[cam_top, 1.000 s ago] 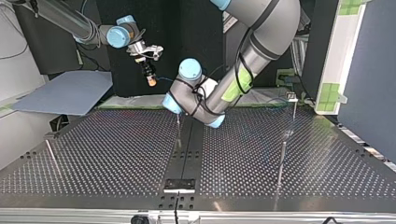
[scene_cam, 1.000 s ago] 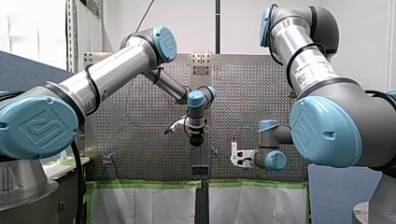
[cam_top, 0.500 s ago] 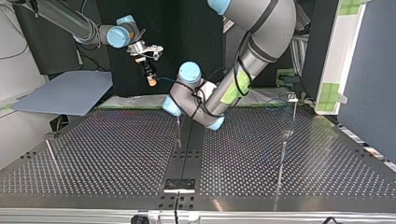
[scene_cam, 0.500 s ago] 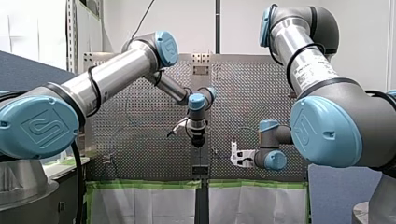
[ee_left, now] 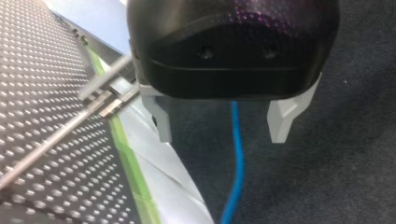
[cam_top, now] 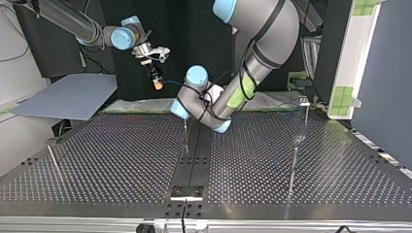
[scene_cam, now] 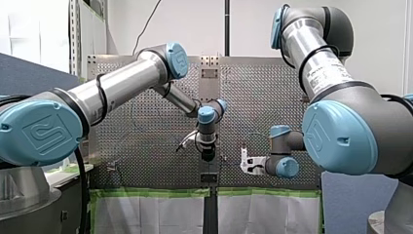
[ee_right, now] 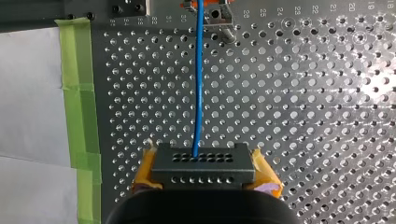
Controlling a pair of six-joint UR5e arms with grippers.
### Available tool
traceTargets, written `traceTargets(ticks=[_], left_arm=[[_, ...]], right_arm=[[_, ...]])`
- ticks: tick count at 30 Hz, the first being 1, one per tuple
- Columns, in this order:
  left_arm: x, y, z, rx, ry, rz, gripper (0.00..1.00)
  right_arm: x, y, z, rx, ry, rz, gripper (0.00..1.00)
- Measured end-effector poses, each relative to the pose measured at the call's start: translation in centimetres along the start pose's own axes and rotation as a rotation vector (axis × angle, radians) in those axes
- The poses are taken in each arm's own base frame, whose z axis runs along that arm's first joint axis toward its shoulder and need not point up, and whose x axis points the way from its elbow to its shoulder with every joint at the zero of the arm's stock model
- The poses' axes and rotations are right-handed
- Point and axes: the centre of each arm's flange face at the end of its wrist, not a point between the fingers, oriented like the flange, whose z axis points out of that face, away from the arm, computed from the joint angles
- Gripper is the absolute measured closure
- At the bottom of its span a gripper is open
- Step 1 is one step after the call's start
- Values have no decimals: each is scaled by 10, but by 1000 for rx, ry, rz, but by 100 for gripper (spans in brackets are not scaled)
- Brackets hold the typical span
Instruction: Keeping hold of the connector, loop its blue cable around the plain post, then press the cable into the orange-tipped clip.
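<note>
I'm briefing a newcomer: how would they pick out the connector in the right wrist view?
Over the perforated table, follow the blue cable back from the orange-tipped clip to my right gripper. The connector is the black block clamped between its yellow pads. Unlike anything nearby, its face has two rows of small holes, with the cable entering one.

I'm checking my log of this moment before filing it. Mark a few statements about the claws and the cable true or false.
1. My right claw is shut on the black connector. True.
2. My left claw grips the blue cable. False: it is open; the cable passes between its fingers, touching neither.
3. The cable runs from the connector toward the orange-tipped clip. True.
4. My right claw's pads are blue. False: the pads are yellow.
</note>
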Motion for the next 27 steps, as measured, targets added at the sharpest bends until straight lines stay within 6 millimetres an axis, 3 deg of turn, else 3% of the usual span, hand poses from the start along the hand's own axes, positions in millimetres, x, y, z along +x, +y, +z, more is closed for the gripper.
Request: traceTargets(ticks=[11,19,27], left_arm=[[22,-12,51,0,-8,-26,1],[19,-10,63,-3,-65,-74,1],[29,-3,74,-21,-57,-94,1]], right_arm=[[0,0,0,1,-2,-2,89],[0,-1,0,2,-2,-4,89],[1,-2,1,4,-1,-5,89]])
